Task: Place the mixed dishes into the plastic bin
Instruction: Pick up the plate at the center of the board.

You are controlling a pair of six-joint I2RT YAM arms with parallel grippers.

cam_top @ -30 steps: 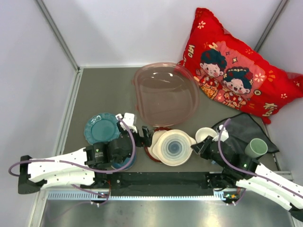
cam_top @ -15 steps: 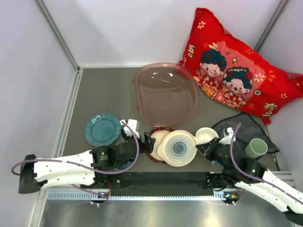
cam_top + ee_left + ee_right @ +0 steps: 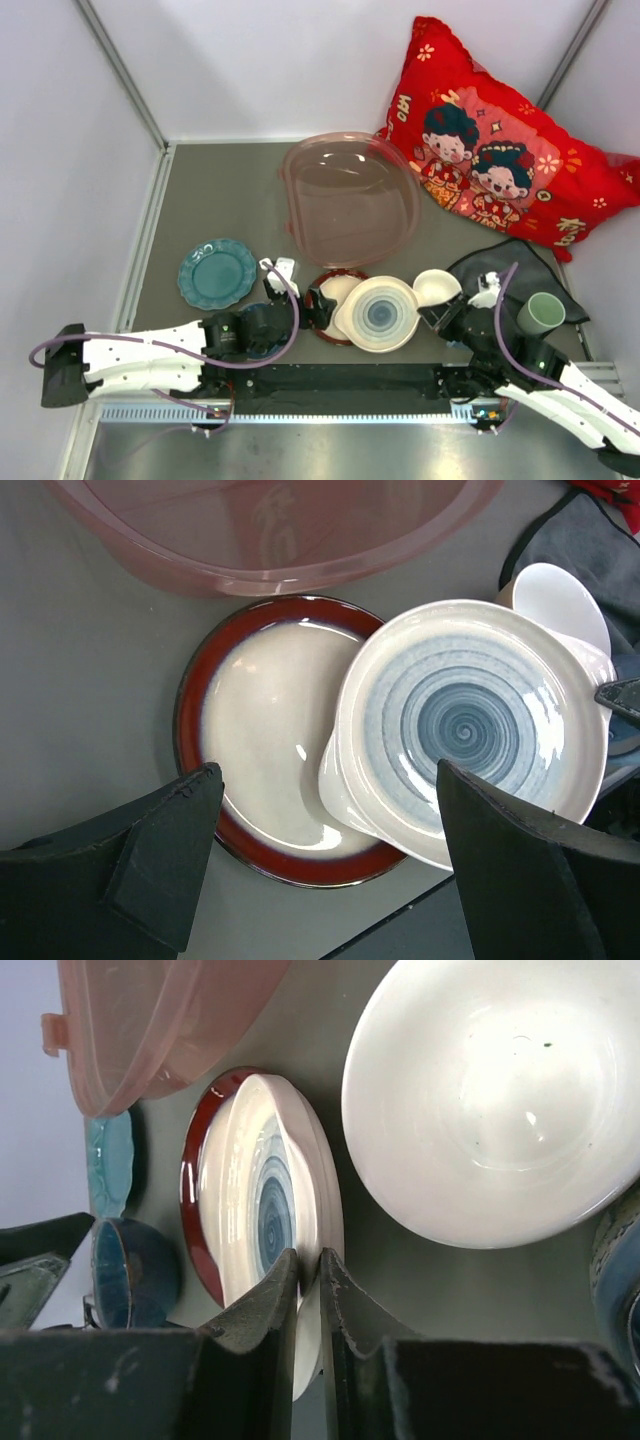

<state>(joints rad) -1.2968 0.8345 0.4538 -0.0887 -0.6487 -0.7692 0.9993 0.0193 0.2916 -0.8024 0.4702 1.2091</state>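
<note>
1. The right gripper (image 3: 308, 1260) is pinched shut on the rim of the ringed plate (image 3: 378, 313), gripping it from the plate's right side.
2. That plate is held up partly over a red-rimmed plate (image 3: 250, 740), which lies on the table just in front of the bin (image 3: 292, 190) and outside it.
3. The left gripper (image 3: 328, 780) hangs above both plates, jaws spread wide, holding nothing.
4. A white bowl (image 3: 500, 1100) sits just right of the ringed plate, at the edge of the cloth (image 3: 515, 265).
5. A teal plate (image 3: 216, 272) lies to the left, apart from the bin; a blue bowl (image 3: 135, 1270) sits beneath the left arm (mostly hidden from above).
6. A green cup (image 3: 540, 313) stands at the cloth's right edge, beside the right arm.
7. A pillow (image 3: 490, 140) lies in the far right corner.
</note>
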